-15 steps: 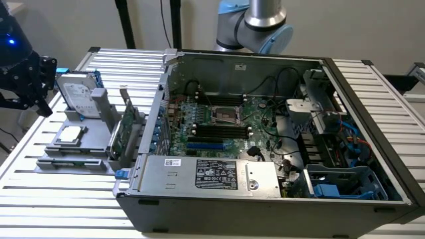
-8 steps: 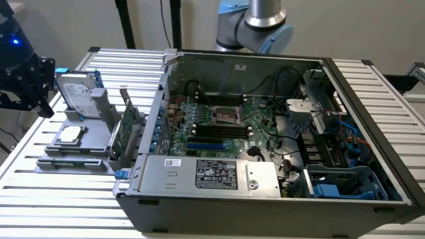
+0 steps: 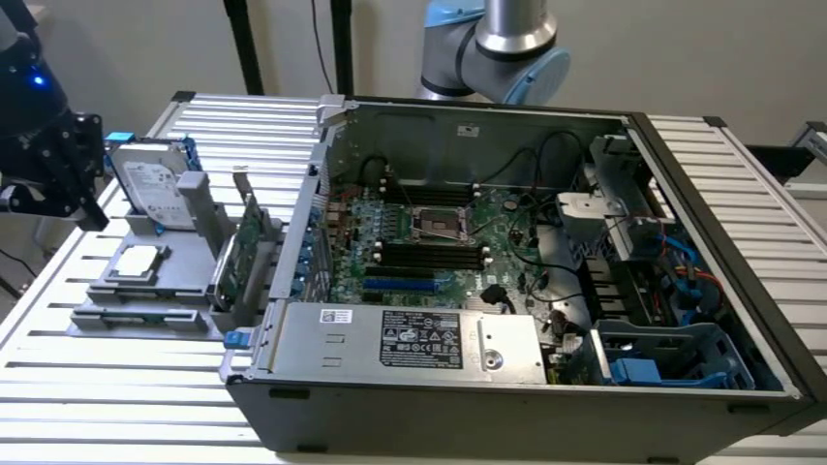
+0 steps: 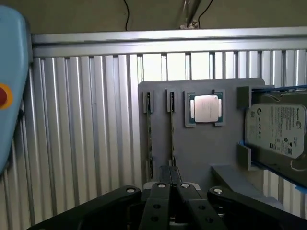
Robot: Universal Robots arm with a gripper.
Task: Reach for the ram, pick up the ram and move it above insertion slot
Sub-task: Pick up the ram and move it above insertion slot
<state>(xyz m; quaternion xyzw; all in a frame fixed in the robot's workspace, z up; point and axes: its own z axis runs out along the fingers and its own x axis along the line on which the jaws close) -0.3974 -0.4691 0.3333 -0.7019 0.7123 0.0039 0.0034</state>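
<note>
Two long thin sticks stand on edge in slots of the grey holder plate (image 4: pixel 201 158); the ram (image 4: pixel 171 127) is the one in line with my fingers, and the other stick (image 4: pixel 148 139) sits beside it. My gripper (image 4: pixel 171 170) hovers above the plate with its dark fingers (image 4: pixel 161 196) pressed together and nothing between them. In the exterior view the gripper (image 3: pixel 65 199) hangs at the far left, well above the holder (image 3: pixel 181 262). The black memory slots (image 3: pixel 427 255) lie on the motherboard inside the open computer case (image 3: pixel 517 387).
The holder also carries a processor chip (image 4: pixel 205 108), a hard drive (image 4: pixel 276 129) and a green expansion card (image 3: pixel 239 257) standing by the case wall. A ribbed metal table (image 3: pixel 77 387) lies under everything. Cables and a power supply (image 3: pixel 413 339) crowd the case.
</note>
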